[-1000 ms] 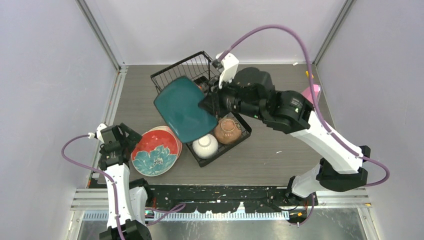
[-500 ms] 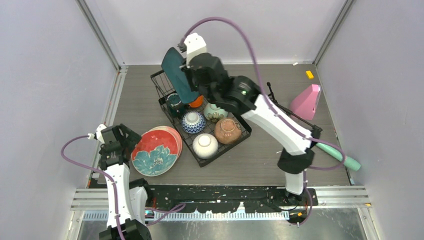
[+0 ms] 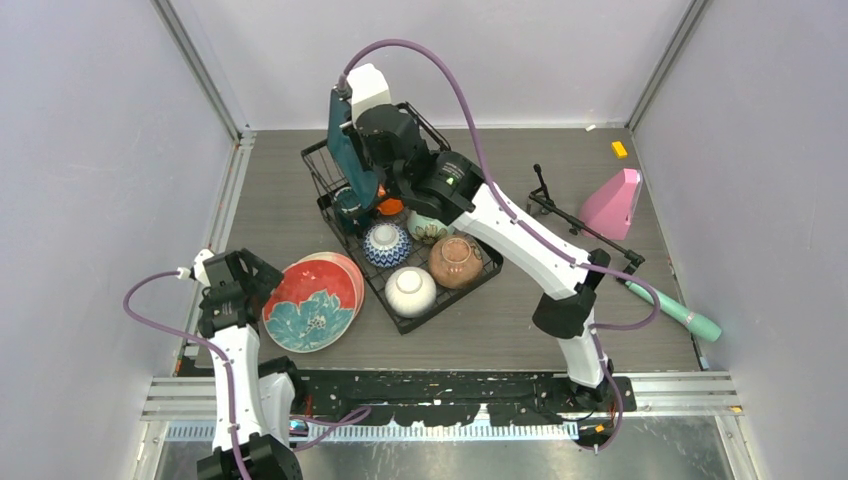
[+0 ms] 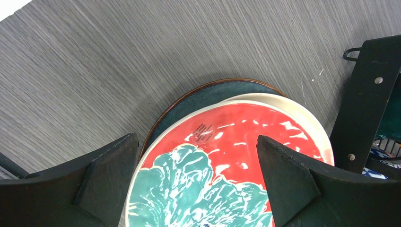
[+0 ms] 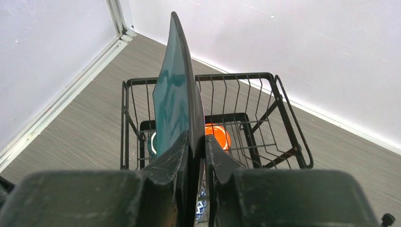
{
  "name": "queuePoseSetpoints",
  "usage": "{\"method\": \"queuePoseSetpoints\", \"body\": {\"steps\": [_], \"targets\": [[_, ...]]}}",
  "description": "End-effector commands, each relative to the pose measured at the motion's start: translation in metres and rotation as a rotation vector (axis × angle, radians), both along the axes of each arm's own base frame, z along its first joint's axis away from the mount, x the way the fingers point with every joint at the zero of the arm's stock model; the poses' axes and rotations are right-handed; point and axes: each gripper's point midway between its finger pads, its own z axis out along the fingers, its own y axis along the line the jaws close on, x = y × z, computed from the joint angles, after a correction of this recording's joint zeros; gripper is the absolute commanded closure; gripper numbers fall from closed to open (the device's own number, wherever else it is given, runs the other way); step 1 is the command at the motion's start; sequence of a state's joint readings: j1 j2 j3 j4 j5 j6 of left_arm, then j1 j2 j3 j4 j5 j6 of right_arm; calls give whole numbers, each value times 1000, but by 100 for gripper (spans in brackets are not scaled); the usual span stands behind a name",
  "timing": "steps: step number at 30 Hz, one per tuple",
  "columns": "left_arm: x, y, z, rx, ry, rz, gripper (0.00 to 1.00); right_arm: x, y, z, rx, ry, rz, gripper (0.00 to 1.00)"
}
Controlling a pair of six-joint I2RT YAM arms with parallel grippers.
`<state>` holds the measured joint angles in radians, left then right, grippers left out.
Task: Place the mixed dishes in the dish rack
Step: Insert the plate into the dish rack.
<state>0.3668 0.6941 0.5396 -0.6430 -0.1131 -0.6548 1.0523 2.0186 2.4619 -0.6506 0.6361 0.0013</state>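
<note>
My right gripper (image 5: 196, 139) is shut on the lower edge of a dark teal plate (image 5: 175, 90), holding it on edge above the basket end of the black wire dish rack (image 3: 428, 120). Under the plate (image 3: 348, 150) stand a dark green mug (image 3: 349, 202) and an orange mug (image 3: 392, 206). The rack's tray holds blue-patterned (image 3: 386, 243), mint (image 3: 428, 228), tan (image 3: 456, 261) and white (image 3: 411, 291) bowls. Left of the rack, a red plate with a teal flower (image 4: 236, 151) lies on a stack. My left gripper (image 4: 198, 189) hangs open over it.
Under the red plate lie a cream-rimmed plate (image 4: 293, 106) and a dark teal one (image 4: 198, 97). At the right stand a pink wedge (image 3: 612, 203) and a black tripod (image 3: 560, 210) with a mint cylinder (image 3: 675, 310). A small orange block (image 3: 620, 150) lies by the back wall.
My right arm has swung the teal plate from over the rack's middle to its far end and turned it on edge. The left arm has stayed put.
</note>
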Motion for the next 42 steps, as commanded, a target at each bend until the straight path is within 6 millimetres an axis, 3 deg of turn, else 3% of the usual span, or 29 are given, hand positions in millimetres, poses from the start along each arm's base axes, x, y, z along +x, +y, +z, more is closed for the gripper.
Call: {"method": "queuePoseSetpoints", "body": {"steps": [1,9,20,23,25,29,38,42], "targets": [[7,3,3,6,-32,16,0,12,6,42,162,-98,-9,100],[7,3,0,3,-25,14,0,27,32,20,114,-94,14,100],[8,6,-11,4,-3,25,0,27,61,-22,57,-26,104,100],[7,5,-16,-3,6,29,0,27,61,-29,47,-6,102,88],[7,5,-20,-7,13,32,0,25,59,-25,53,-6,108,68],[7,8,-24,-1,15,47,0,17,55,-8,96,-4,141,52],[6,17,-21,33,25,77,0,-2,40,22,178,34,210,37],[4,20,-19,49,35,97,0,-18,26,51,227,19,246,30]]}}
